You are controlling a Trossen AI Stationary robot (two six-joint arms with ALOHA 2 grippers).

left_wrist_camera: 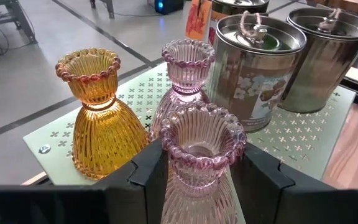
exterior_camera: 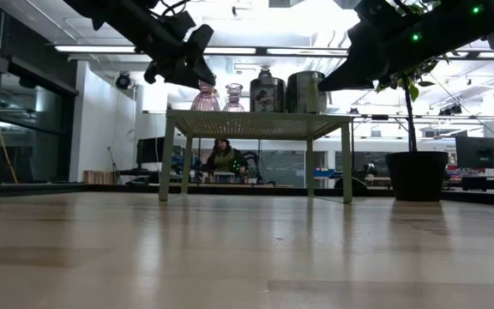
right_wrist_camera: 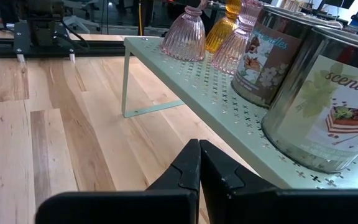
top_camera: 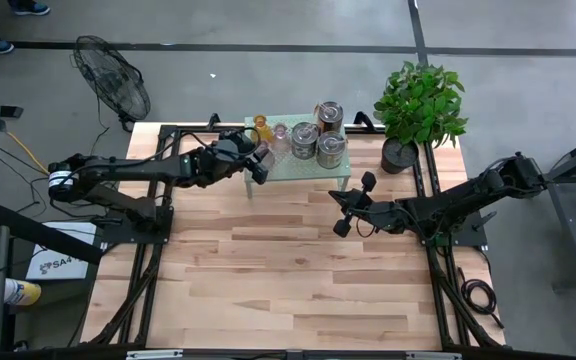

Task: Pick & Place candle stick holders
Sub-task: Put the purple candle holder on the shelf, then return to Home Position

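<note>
A pale green perforated stand (top_camera: 313, 172) stands at the table's far middle. On it are an amber glass holder (left_wrist_camera: 98, 118), two pale pink glass holders (left_wrist_camera: 185, 74) (left_wrist_camera: 201, 162) and three silvery metal cylinders (top_camera: 329, 113) (top_camera: 304, 140) (top_camera: 331, 150). My left gripper (top_camera: 260, 160) is at the stand's left end, one finger on each side of the nearer pink holder. My right gripper (right_wrist_camera: 197, 158) is shut and empty, above the table just in front of the stand's right leg (top_camera: 346, 185). My left gripper's fingers (left_wrist_camera: 148, 171) stand on either side of the nearer pink holder just below its beaded rim (left_wrist_camera: 197, 134), slanting down from the table's left. I cannot tell whether they touch it. The holder stands upright on the stand.
A potted green plant (top_camera: 418, 105) in a dark pot (top_camera: 398, 155) stands at the stand's right. The amber holder and the other pink holder stand close beyond the flanked one. A fan (top_camera: 113, 80) stands off the table's far left. Bare wood (top_camera: 288, 270) lies toward the near edge.
</note>
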